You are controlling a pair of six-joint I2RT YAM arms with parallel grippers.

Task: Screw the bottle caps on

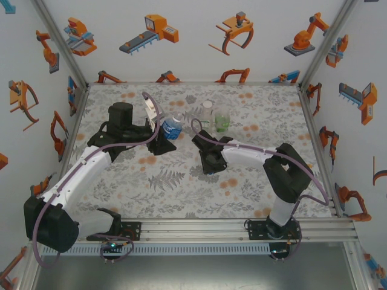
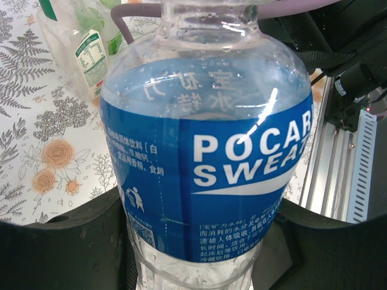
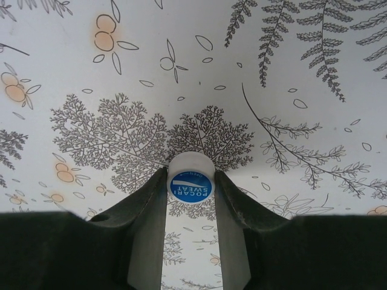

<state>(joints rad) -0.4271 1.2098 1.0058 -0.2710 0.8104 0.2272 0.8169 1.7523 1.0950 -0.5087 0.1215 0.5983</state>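
Table: flat, matte cloth printed with grey ferns and orange blossoms. All positions below are relative to the blue-label bottle.

Left gripper: broad black matte fingers clenched on the blue-label bottle, one on each side of its lower body. The bottle is upright.

Right gripper: to the bottle's right and nearer the arm bases, well apart from it, pointing down at the cloth. Its dark tapered fingers are closed on the cap, touching both sides.

Blue-label bottle: clear ribbed plastic with rounded shoulders and glare streaks. A glossy blue wrap carries white lettering and a white swoosh.

White-and-green-label bottle: clear, slim, to the right of the blue-label bottle and slightly farther back.

Green-tinted bottle: translucent, farther right again, just beside the previous one. Cannot tell whether they touch.

Cap: small, round, with a whitish smooth rim and a blue printed disc facing the wrist camera. It sits between the right fingertips. Cannot tell whether it rests on the cloth or is lifted.
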